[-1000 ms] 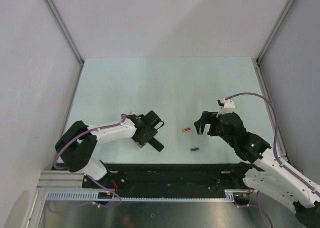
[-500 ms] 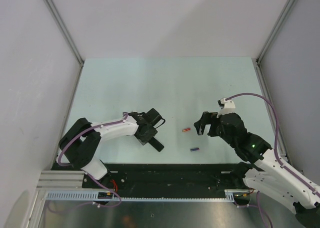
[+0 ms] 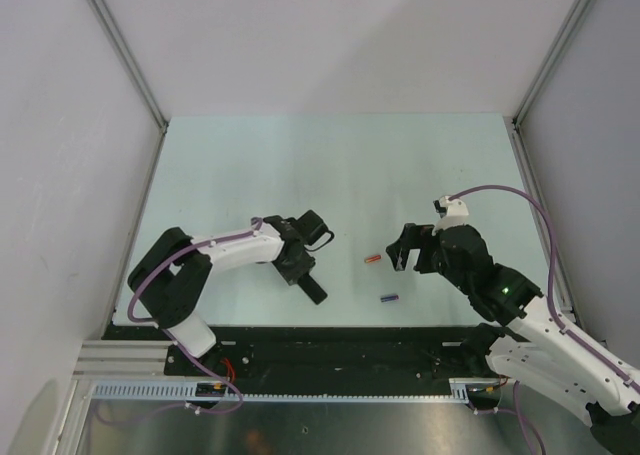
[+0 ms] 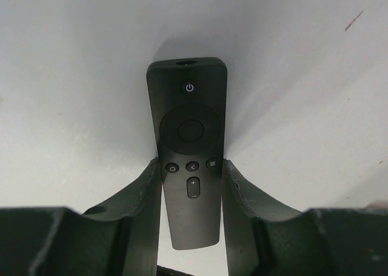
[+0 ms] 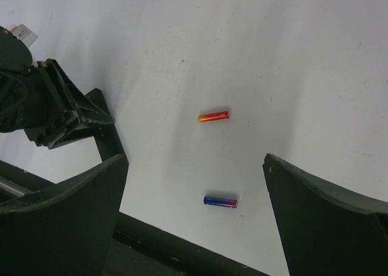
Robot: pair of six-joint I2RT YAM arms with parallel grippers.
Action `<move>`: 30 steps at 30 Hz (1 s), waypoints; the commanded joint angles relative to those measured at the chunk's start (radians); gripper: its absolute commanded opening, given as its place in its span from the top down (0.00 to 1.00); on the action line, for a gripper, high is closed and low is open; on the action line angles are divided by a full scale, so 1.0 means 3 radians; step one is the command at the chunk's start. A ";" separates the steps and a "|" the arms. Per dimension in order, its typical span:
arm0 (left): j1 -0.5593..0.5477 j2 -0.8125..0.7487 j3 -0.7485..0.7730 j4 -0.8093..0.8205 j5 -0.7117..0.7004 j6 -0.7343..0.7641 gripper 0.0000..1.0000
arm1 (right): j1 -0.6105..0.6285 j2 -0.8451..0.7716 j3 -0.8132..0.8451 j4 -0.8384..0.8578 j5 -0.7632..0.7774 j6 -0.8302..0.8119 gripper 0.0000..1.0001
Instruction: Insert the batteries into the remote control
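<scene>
The remote control (image 3: 313,287) is a slim black bar on the table, held near its middle by my left gripper (image 3: 297,258). In the left wrist view the remote (image 4: 189,130) lies button side up and both fingers (image 4: 145,194) press its sides, with my left gripper (image 4: 192,170) shut on it. The red-orange battery (image 3: 372,259) and the blue-purple battery (image 3: 389,297) lie loose on the table between the arms. My right gripper (image 3: 404,249) is open and empty just right of the red-orange one. In the right wrist view both batteries, red-orange (image 5: 213,116) and blue-purple (image 5: 220,201), lie between my right gripper's (image 5: 195,162) spread fingers, below them.
A black strip (image 3: 380,345) runs along the table's near edge, close to the blue-purple battery. Grey walls with metal rails (image 3: 150,160) bound the table at left, right and back. My left gripper (image 5: 51,109) shows at the left of the right wrist view.
My left arm's elbow has swung right and its gripper has turned, pivoting the remote to a steeper angle. The right arm and both batteries have not moved.
</scene>
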 commanded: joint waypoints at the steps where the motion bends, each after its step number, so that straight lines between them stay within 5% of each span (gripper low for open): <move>1: -0.0001 0.0094 0.0056 -0.0134 -0.0022 0.0131 1.00 | -0.0014 -0.0024 0.0037 0.0085 -0.0026 -0.0015 0.00; 15: -0.0047 -0.0576 0.1155 0.0299 -0.0356 0.2124 1.00 | -0.0055 0.0021 0.0195 0.0131 -0.0240 -0.0091 0.00; 24: 0.0168 -0.1190 0.0424 0.1828 0.0932 0.2964 1.00 | -0.0050 -0.0275 0.0221 0.0601 -0.0858 -0.0081 0.05; 30: 0.0194 -0.1318 0.0352 0.2151 0.1265 0.3046 1.00 | 0.0001 -0.0025 0.0246 0.0944 -0.1192 0.0092 0.06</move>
